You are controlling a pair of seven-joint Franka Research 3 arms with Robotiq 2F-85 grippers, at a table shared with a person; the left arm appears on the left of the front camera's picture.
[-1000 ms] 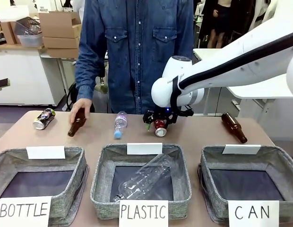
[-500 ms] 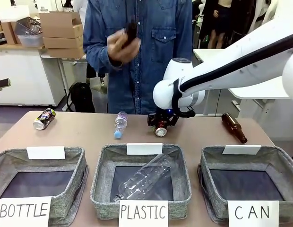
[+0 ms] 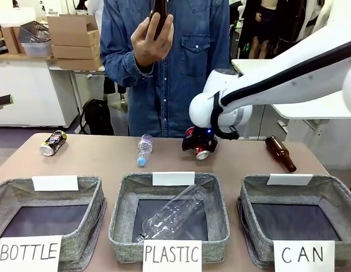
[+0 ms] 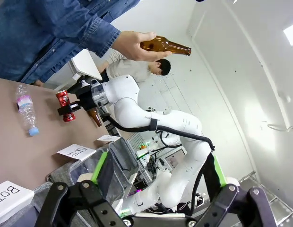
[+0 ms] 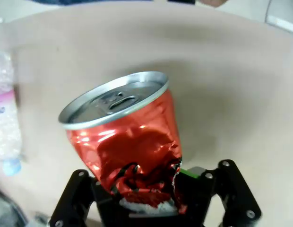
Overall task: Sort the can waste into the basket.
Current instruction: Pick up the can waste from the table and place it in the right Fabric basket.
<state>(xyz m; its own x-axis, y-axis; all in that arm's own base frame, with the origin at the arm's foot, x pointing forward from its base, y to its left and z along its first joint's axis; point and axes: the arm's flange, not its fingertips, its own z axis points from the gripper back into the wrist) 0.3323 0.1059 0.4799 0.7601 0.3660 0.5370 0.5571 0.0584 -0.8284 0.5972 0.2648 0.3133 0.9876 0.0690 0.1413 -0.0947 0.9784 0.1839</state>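
One target only: the CAN basket (image 3: 328, 182) at the right front, well apart from the load. The right gripper (image 3: 199, 148) pinches the dented red can (image 5: 132, 156) by its crumpled middle, above the table's far middle. I judge that buckled metal may slip or twist loose on the way over and land in the PLASTIC basket (image 3: 130, 180). The left gripper (image 4: 158, 168) hangs spread and empty. The dark can (image 3: 53, 142) lies on the table, far left.

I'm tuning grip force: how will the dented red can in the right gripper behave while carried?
The red can is crumpled where the right gripper clamps it, so it probably yields further under pressure. Its glossy metal skin may slip. Held around its middle, it might pivot.
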